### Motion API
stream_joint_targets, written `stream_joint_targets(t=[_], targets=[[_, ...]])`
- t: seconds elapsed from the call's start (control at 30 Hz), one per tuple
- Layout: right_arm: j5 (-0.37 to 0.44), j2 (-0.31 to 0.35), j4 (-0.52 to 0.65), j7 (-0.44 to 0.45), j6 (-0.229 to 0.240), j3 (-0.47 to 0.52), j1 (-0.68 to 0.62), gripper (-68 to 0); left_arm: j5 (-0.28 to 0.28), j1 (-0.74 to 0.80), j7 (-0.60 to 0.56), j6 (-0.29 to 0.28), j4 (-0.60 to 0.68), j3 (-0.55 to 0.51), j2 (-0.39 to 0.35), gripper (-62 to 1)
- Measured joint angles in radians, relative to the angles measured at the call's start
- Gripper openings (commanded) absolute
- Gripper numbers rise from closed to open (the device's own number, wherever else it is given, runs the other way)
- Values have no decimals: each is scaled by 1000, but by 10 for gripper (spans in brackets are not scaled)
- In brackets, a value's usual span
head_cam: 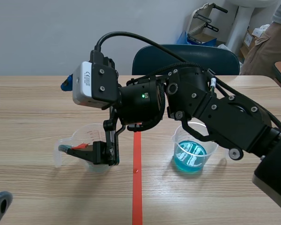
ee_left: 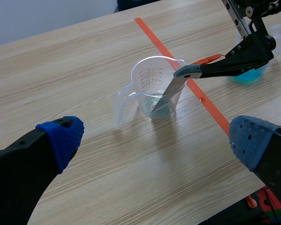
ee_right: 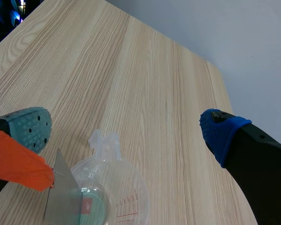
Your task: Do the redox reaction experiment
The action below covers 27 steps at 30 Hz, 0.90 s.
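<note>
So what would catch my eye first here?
The big black right arm crossing the middle, with a metal strip dipped into a clear measuring cup left of the red tape line. Right of the line, a second cup holds bright blue liquid.

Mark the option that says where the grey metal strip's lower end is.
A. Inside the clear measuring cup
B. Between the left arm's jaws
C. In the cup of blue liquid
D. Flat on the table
A: the metal strip slants down into the clear measuring cup, while the cup of blue liquid stands apart on the other side of the tape line.
</note>
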Motion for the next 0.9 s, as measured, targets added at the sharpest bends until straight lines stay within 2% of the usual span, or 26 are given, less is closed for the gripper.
stream_joint_targets(t=[0.37, 0.57, 0.73, 0.9], targets=[[0, 0, 0, 0, 0, -1, 0, 4, 0, 0, 0, 0, 0, 0, 0, 14], [-11, 14, 0, 0, 0, -76, 0, 4, 0, 0, 0, 0, 0, 0, 0, 14], [-10, 58, 0, 82, 0, -137, 0, 4, 0, 0, 0, 0, 0, 0, 0, 14], [156, 126, 1, 129, 0, -142, 0, 4, 0, 0, 6, 0, 0, 0, 0, 14]])
